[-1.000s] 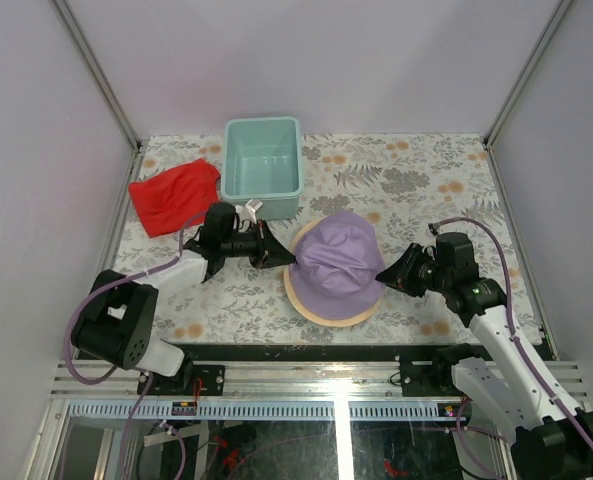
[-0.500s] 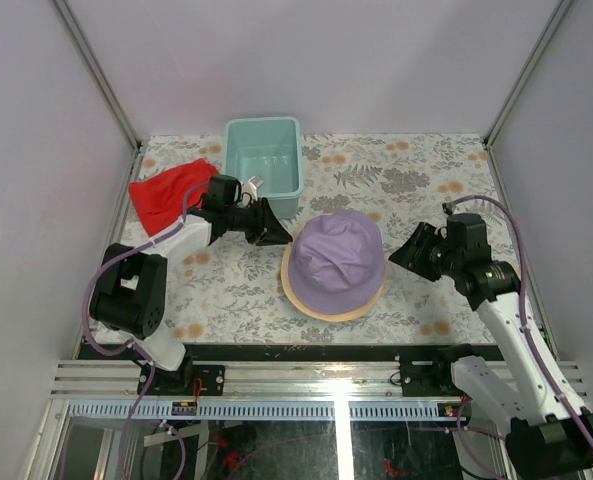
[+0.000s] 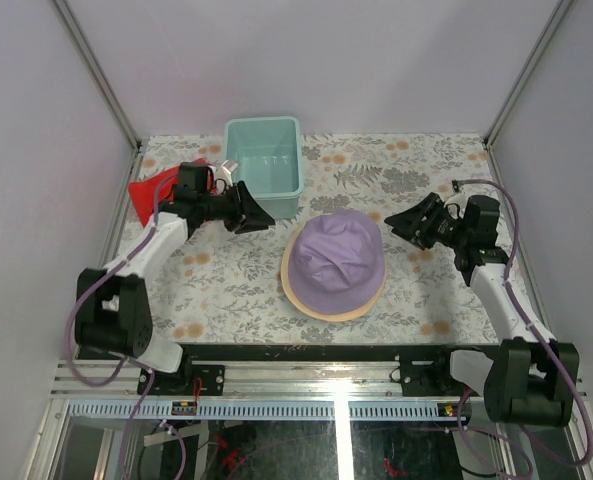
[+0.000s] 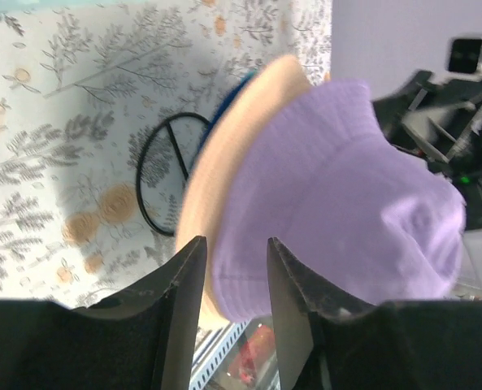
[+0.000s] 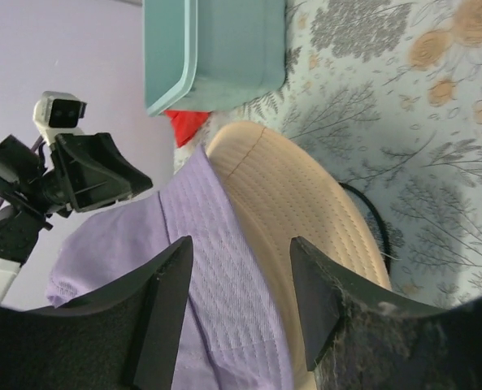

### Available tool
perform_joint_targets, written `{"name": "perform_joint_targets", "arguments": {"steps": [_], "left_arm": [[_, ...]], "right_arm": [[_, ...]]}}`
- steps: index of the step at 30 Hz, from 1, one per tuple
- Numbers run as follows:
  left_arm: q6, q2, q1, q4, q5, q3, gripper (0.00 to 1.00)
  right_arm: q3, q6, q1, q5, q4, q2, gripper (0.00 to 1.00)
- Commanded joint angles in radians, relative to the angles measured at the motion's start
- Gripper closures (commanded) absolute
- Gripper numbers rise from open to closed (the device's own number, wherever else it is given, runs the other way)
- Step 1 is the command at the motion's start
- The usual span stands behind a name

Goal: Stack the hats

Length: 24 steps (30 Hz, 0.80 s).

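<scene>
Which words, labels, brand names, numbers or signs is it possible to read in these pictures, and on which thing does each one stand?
None can be read in any view.
The lavender hat, the tan hat under it, the teal bin, the red cloth and the flowered table cover show no lettering.
The black ring beside the hats looks like a plain mark, not a letter.
</scene>
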Motion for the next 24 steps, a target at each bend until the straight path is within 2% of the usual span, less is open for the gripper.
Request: {"name": "perform_joint_targets", "arguments": {"steps": [1, 7, 11, 16, 24], "left_arm": [[-0.1, -0.193, 0.009, -0.007, 0.0, -0.083, 0.64], [-0.2, -0.326, 0.008, 0.001, -0.013, -0.183, 0.62], [-0.224, -0.386, 0.003, 0.001, -0.035, -0.259, 0.62], [-0.277, -0.416, -0.016, 0.057, -0.044, -0.343, 0.61], [-0.309, -0.402, -0.053, 0.106, -0.069, -0.371, 0.61]], "right_arm": [[-0.04, 0.112, -0.004, -0.2, 0.281, 0.068, 0.4], [-0.089, 0.148, -0.003, -0.235, 0.368, 0.129, 0.36], [-0.132, 0.256, -0.003, -0.266, 0.539, 0.171, 0.36], [-0.164, 0.354, 0.0, -0.292, 0.674, 0.211, 0.36], [-0.23, 0.562, 0.026, -0.305, 0.975, 0.29, 0.45]]}}
